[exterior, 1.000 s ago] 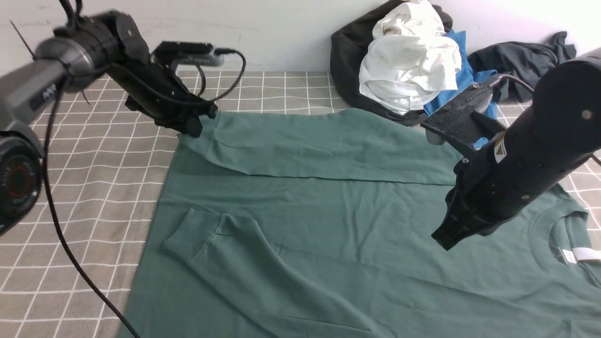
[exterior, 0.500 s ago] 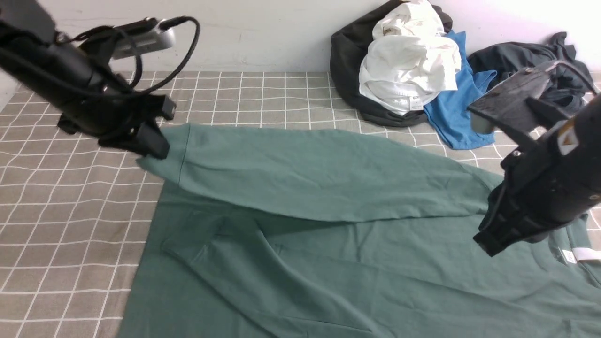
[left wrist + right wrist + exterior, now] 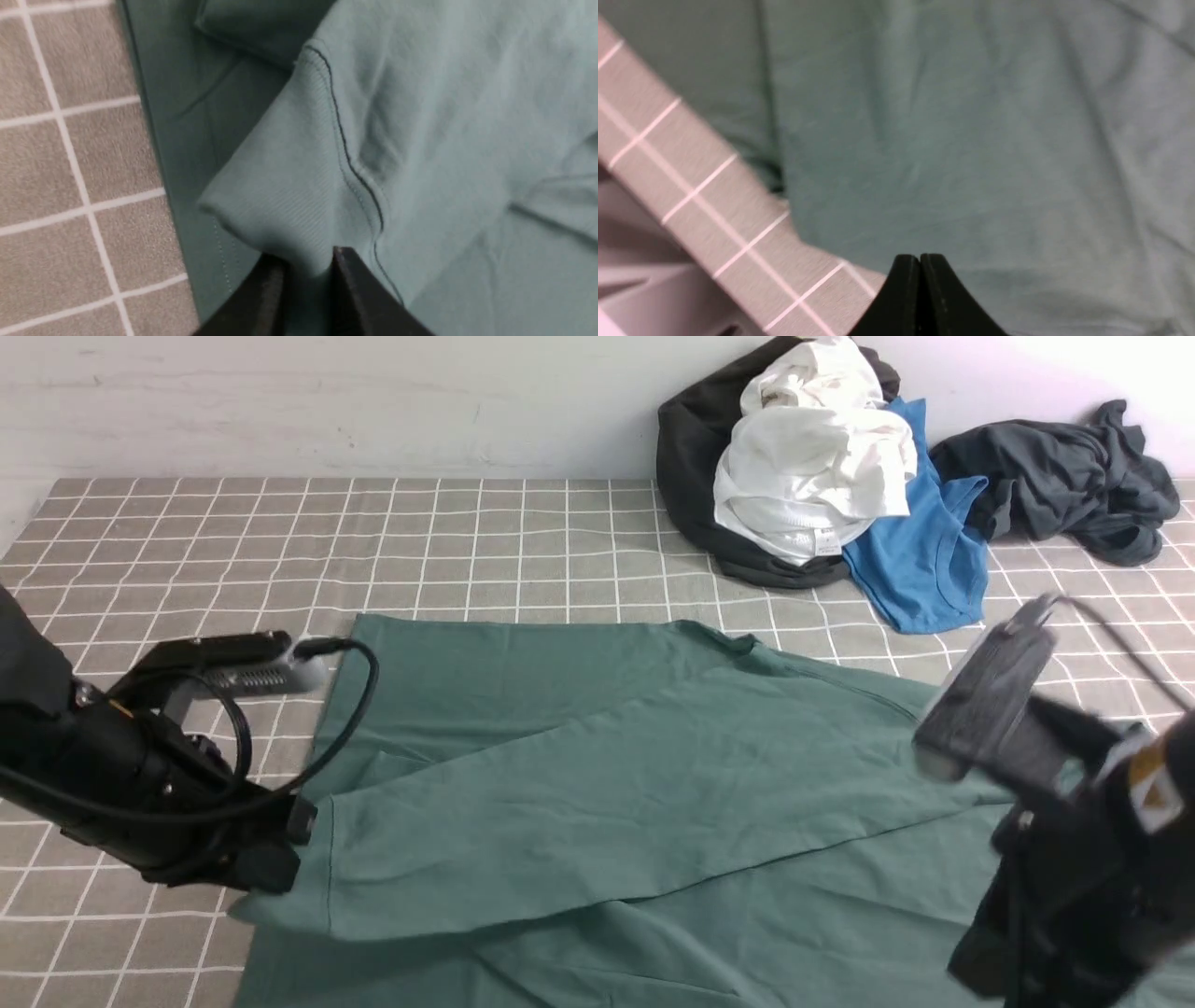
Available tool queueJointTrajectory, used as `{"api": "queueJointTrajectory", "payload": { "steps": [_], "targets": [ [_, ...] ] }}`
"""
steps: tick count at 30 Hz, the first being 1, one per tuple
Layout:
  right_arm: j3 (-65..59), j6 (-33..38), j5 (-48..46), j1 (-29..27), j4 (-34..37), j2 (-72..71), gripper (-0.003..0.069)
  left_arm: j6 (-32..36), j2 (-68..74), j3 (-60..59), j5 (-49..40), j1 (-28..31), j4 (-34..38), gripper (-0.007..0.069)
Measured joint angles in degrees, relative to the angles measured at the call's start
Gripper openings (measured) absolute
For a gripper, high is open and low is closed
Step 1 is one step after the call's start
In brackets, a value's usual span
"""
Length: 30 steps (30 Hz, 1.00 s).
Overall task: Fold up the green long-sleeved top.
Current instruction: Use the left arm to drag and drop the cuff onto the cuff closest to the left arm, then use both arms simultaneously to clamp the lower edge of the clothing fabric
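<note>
The left gripper [image 3: 308, 261] pinches the cuff [image 3: 280, 186] of the green top [image 3: 485, 663]. One sleeve [image 3: 607, 803] lies across the top beside it. The right gripper [image 3: 920, 257] is clenched and empty, well above the cloth. Bigger folds are left, I think.

No readable text, yellow arm sticker [image 3: 1150, 789] blurred

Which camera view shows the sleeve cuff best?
Left wrist view: the cuff is large there, ribbing and seam clear, at the left gripper. Front view shows it small, beside the left arm. Right wrist view shows only the top's plain cloth and some of the table.
</note>
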State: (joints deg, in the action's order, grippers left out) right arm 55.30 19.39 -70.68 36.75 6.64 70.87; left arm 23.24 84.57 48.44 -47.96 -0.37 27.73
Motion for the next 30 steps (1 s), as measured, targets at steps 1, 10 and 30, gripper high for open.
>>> {"api": "queueJointTrajectory", "payload": {
  "steps": [1, 10, 30],
  "targets": [
    [-0.2, 0.1, 0.1, 0.6, -0.2, 0.0, -0.0014, 0.2, 0.0, 0.0, 0.0, 0.0, 0.0, 0.016],
    [-8.4, 4.3, 5.1, 11.8, -1.7, 0.0, 0.0183, 1.6, -5.6, -0.1, -3.8, -5.5, -2.4, 0.0426],
    [-20.8, 5.9, 32.0, 16.2, -6.0, 15.3, 0.044, 3.4, -13.1, -13.0, -11.5, -31.9, -23.1, 0.0351]
  ]
}}
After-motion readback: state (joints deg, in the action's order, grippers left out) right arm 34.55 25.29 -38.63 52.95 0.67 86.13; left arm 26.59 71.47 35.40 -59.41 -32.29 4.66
